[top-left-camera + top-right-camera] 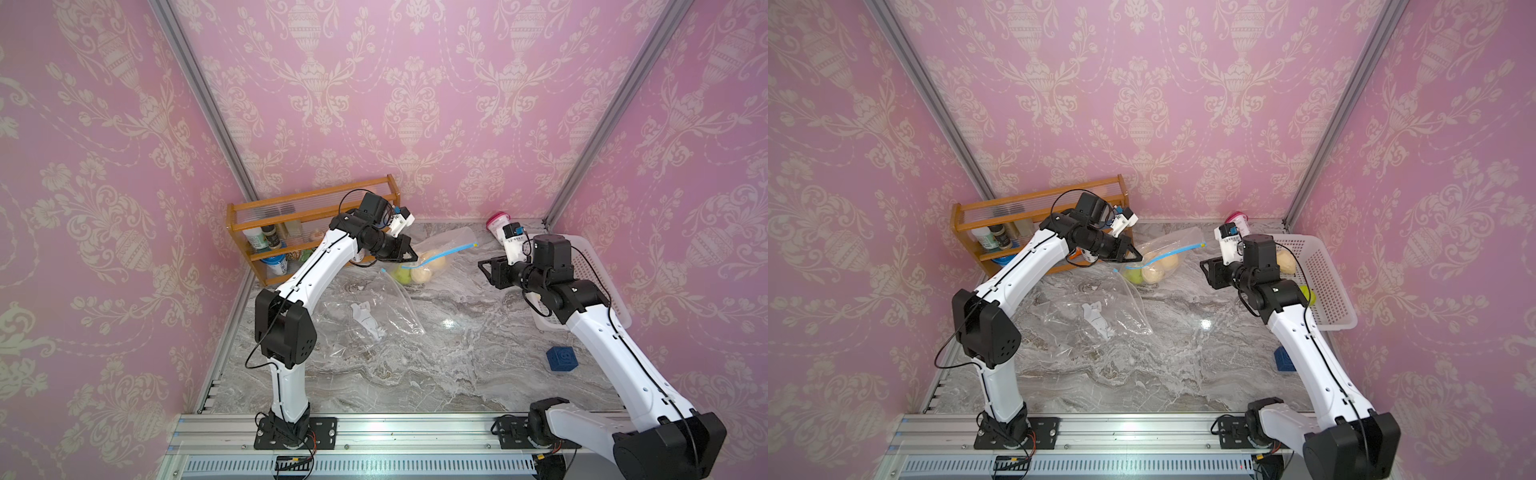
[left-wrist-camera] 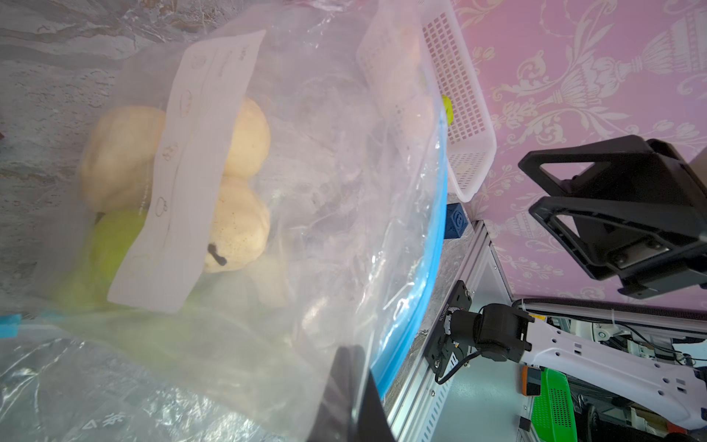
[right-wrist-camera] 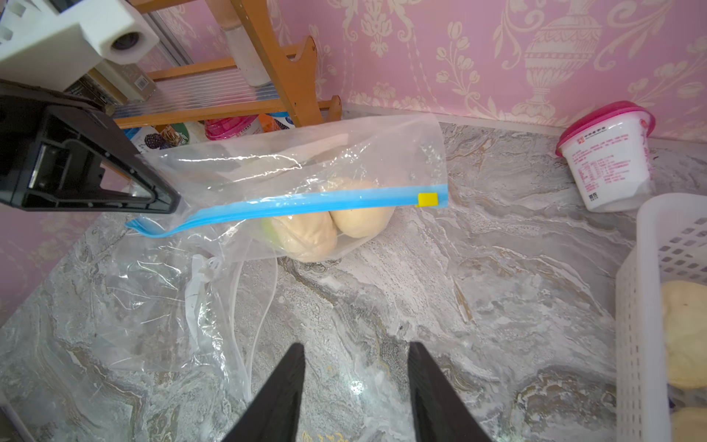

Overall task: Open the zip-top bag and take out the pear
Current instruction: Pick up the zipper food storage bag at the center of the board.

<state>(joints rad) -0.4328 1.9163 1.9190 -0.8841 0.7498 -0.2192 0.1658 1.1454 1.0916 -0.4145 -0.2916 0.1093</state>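
The clear zip-top bag (image 1: 446, 243) (image 3: 306, 160) has a blue zip strip (image 3: 306, 204) and stands lifted at the back of the table. Its yellow slider (image 3: 427, 199) is at the end far from my left gripper. Inside lie pale pears (image 3: 306, 237) (image 2: 239, 225) and a green fruit (image 1: 401, 275). My left gripper (image 1: 413, 258) (image 1: 1139, 258) (image 2: 359, 359) is shut on the bag's plastic beside the strip's near end. My right gripper (image 1: 482, 266) (image 3: 355, 348) hangs open over bare table to the right of the bag, holding nothing.
A second clear bag (image 1: 374, 316) with a white paper slip lies flat in front of the left arm. A white mesh basket (image 1: 1333, 291) holding fruit stands at the right. A wooden rack (image 1: 311, 208), a pink-lidded tub (image 3: 608, 160) and a blue cube (image 1: 562, 359) stand around.
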